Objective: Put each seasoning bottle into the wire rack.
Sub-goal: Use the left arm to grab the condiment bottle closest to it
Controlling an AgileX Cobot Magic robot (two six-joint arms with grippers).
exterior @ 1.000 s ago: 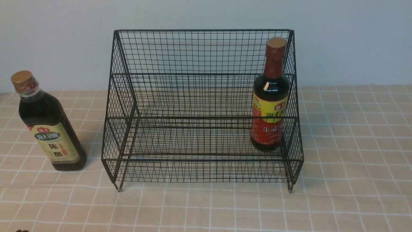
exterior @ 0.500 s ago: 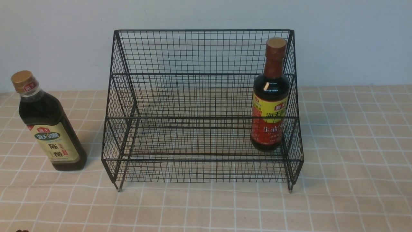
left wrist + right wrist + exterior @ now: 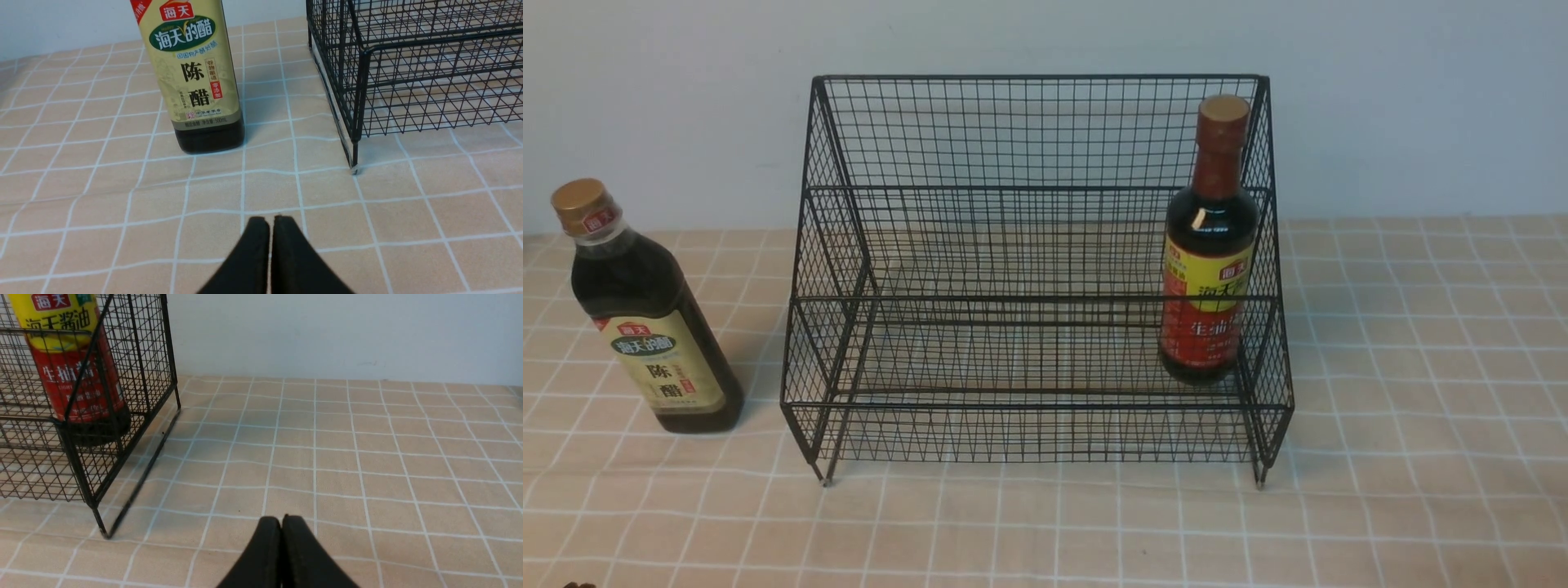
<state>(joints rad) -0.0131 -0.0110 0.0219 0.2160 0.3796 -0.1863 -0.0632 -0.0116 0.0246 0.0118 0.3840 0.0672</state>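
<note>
From the front, the wire rack (image 3: pixel 1013 189) stands on the checked counter (image 3: pixel 1421 392); the red-labelled bottle (image 3: pixel 1207 269) is upright on its lower step, at the right end; the gold-capped bottle (image 3: pixel 645 318) stands on the counter left of the rack, apart from it. In my left wrist view, my left gripper (image 3: pixel 269 228) is pressed together, empty, facing the gold-capped bottle; in my right wrist view, my right gripper (image 3: pixel 281 528) is likewise closed on nothing, beside the rack's corner.

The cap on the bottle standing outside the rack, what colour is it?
Gold, on the squarish bottle left of the wire rack; clearest in the front view.
</note>
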